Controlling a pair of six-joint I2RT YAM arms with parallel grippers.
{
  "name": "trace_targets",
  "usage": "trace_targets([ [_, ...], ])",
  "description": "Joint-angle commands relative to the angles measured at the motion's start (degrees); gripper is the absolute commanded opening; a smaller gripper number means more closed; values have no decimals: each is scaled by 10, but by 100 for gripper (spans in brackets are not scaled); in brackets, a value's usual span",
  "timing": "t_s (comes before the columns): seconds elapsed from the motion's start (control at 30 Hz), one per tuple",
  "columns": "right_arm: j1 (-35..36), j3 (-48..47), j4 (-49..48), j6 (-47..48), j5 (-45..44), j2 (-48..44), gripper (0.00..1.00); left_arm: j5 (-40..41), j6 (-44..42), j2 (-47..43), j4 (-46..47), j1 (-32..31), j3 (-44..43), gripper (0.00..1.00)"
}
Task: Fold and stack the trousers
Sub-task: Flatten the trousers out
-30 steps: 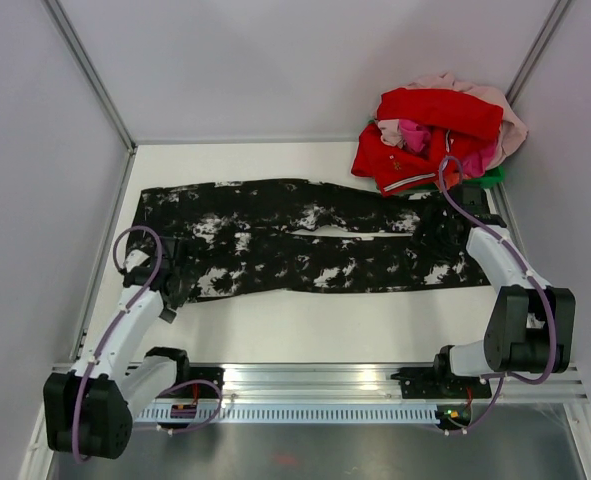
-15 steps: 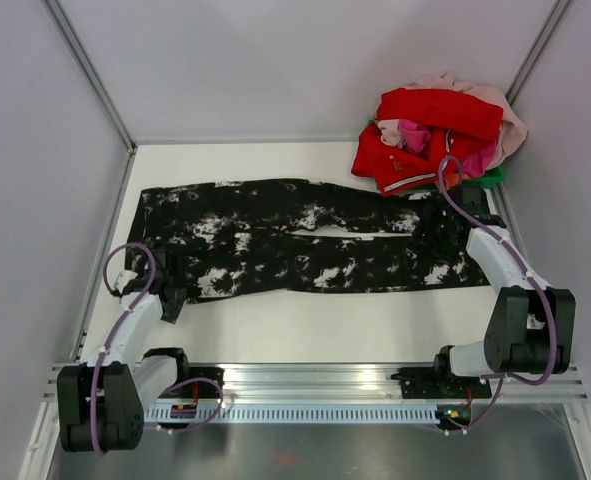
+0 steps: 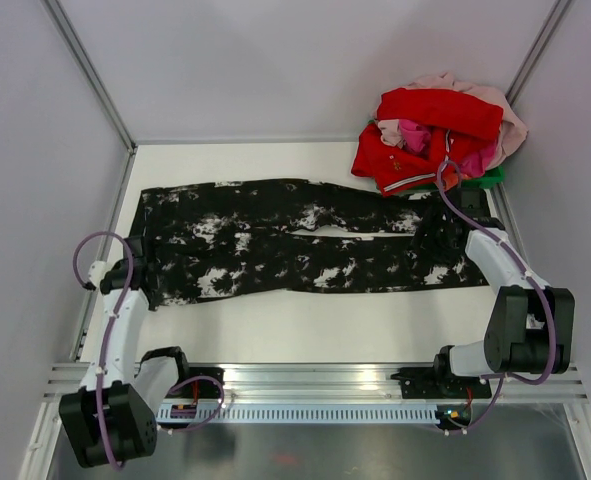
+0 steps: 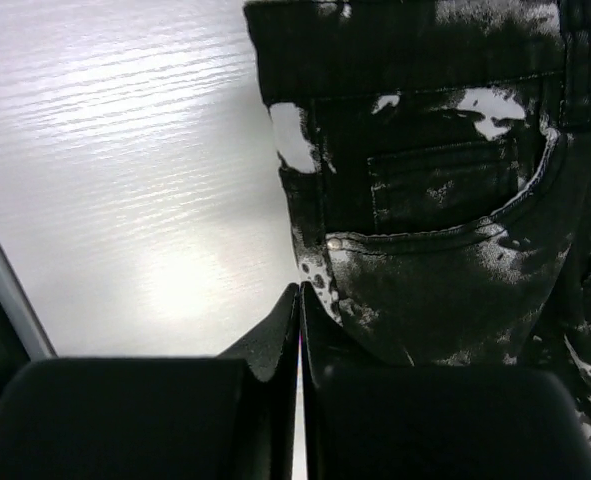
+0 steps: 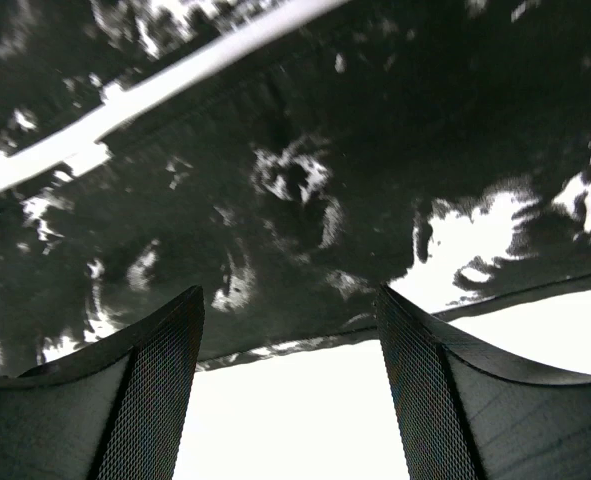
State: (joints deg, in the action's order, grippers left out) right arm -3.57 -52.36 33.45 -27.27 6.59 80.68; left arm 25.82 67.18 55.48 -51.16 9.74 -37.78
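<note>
Lying flat across the desk [image 3: 305, 320], the trousers [image 3: 295, 240] run from the left edge, where the waist is, to the right edge, where the two leg ends lie, one leg nearer the far edge and one nearer the near edge, with a thin strip of bare desk showing between them toward the right. The left gripper [image 3: 140, 275] sits low at the near-left corner of the waist; in its wrist view the left gripper [image 4: 299, 290] has its fingers pressed together, their tips meeting right at the edge of the trousers [image 4: 445, 200] below a small pocket [image 4: 440, 180], and whether any cloth is caught between them cannot be told. The right gripper [image 3: 437, 235] hangs over the near leg close to its end, fingers spread wide in the wrist view [image 5: 287, 300] above the trousers [image 5: 275, 180] and holding nothing. A pile of red and pink clothes [image 3: 440, 130] fills the far-right corner.
</note>
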Motion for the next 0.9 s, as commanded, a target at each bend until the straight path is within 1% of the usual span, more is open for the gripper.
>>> trace_targets([
  [0.0,2,11,-2,-2,-7,-11,76,30,-20,-54,-49,18,7,2],
  [0.03,2,12,-2,-2,-4,-9,76,14,-39,-63,-30,20,18,2],
  [0.07,2,12,-1,-1,-2,-7,76,-16,-42,-70,-1,21,34,5],
  [0.1,2,10,0,0,-2,-8,76,-35,-48,-78,17,21,41,14],
  [0.13,3,7,1,2,-3,-9,76,-47,-62,-79,38,21,48,34],
  [0.17,2,6,1,3,-4,-9,76,-61,-65,-78,63,21,56,49],
  [0.2,2,4,2,4,-5,-11,76,-68,-73,-75,80,22,59,68],
  [0.23,3,3,2,3,-5,-11,76,-74,-88,-62,94,22,60,97],
  [0.27,2,2,0,4,-4,-11,77,-83,-93,-54,107,22,61,100],
  [0.3,2,2,-1,2,-3,-11,76,-92,-101,-47,137,22,61,100],
  [0.4,2,6,-2,0,-1,-10,77,-123,-108,-16,180,22,61,100],
  [0.5,2,11,-5,-2,-2,-10,77,-134,-95,22,212,22,74,100],
  [0.6,2,10,-4,-2,-5,-8,77,-145,-79,64,223,22,89,97],
  [0.7,3,4,-1,-1,-11,-4,77,-149,-71,91,236,22,102,83],
  [0.73,2,2,-1,-1,-11,-4,77,-148,-70,97,237,22,102,76],
  [0.77,2,2,-1,-2,-11,-3,77,-146,-70,102,237,22,103,71],
  [0.83,3,1,-1,-3,-11,0,77,-141,-67,114,234,23,98,49],
  [0.87,3,2,-1,-5,-10,0,77,-138,-66,116,228,25,97,36],
])
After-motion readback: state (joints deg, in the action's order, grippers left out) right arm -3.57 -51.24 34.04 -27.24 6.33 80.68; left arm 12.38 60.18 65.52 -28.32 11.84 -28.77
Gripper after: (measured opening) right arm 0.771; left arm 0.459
